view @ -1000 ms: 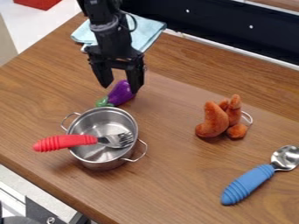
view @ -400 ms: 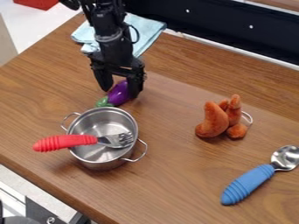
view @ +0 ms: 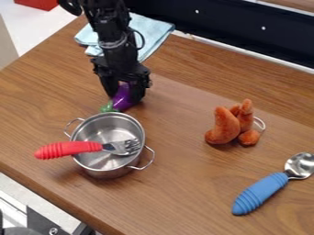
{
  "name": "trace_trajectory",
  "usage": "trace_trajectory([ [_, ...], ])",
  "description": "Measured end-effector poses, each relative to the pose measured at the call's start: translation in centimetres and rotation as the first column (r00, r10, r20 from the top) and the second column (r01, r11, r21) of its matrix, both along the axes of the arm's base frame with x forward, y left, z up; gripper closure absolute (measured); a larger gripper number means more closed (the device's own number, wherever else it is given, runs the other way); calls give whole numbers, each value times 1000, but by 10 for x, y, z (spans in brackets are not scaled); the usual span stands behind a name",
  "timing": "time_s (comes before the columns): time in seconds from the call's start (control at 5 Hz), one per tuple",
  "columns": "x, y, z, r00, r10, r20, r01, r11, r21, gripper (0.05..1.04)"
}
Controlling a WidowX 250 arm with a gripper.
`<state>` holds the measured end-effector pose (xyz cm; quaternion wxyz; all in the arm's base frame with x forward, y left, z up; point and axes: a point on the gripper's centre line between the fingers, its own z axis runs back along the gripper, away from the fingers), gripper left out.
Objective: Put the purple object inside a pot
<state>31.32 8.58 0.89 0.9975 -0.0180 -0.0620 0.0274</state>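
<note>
My gripper point(view: 124, 97) is low over the table behind the pot, its fingers shut on the purple eggplant point(view: 121, 97), one on either side of it. The eggplant lies at a slant, its green stem end point(view: 109, 108) toward the pot's back rim; its far end is partly hidden by the gripper. The metal pot point(view: 105, 167) stands upright at left centre, with two wire handles. Inside it rests the metal head of a fork, whose red handle point(view: 67, 149) sticks out over the left rim.
An orange plush object point(view: 226, 126) lies right of centre. Toward the lower right is a spoon with a blue handle point(view: 260, 193). A light blue cloth point(view: 151, 36) lies behind the arm. The table's front edge runs slanting below the pot.
The gripper has come down around the eggplant, and its fingers have drawn together on it. The pot, fork, plush object and spoon have stayed put.
</note>
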Motion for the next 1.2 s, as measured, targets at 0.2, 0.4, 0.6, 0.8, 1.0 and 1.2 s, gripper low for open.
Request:
trace_trajectory([
  [0.2, 0, -3, 0, 1000, -9, 13, 9, 1000, -6, 387],
  [0.4, -1, -8, 3, 1000, -8, -3, 8, 999, -41, 387],
  [0.6, 4, -16, 15, 999, 32, 27, -30, 997, -72, 387],
  [0.8, 14, -22, 35, 996, 78, 50, -72, 992, -108, 387],
  [1.0, 9, -32, 54, 994, 92, 53, -84, 986, -143, 387],
  [1.2, -9, -43, 55, 996, 75, 49, -67, 987, -149, 387],
])
